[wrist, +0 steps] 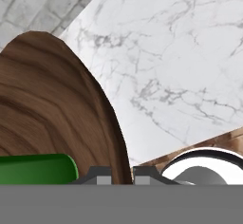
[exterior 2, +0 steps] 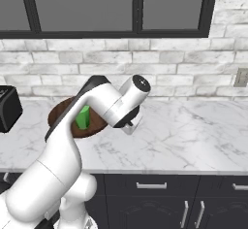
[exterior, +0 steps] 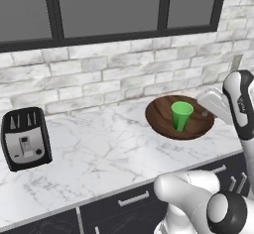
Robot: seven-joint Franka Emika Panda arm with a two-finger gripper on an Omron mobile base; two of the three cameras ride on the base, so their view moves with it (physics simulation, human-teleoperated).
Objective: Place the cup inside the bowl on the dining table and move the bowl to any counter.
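Cup in bowl, bowl over the bench: task looks all but done

The cup (exterior: 181,115) stands upright in the bowl (exterior: 161,114), at right of centre in the left base view, held in the air over the bench (exterior: 99,153) with handled cabinet fronts; the fingers (wrist: 116,174) sit close together at the bowl's rim and pinch it

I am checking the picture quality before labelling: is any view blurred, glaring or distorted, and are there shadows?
Left base view: even soft light, no glare; the cup stands sharp in the bowl, the toaster slightly soft. Right base view: the arm covers part of the bowl. Hand view: tilted, very close, the bowl's grain looks stretched; the counter shows no clear shadows.
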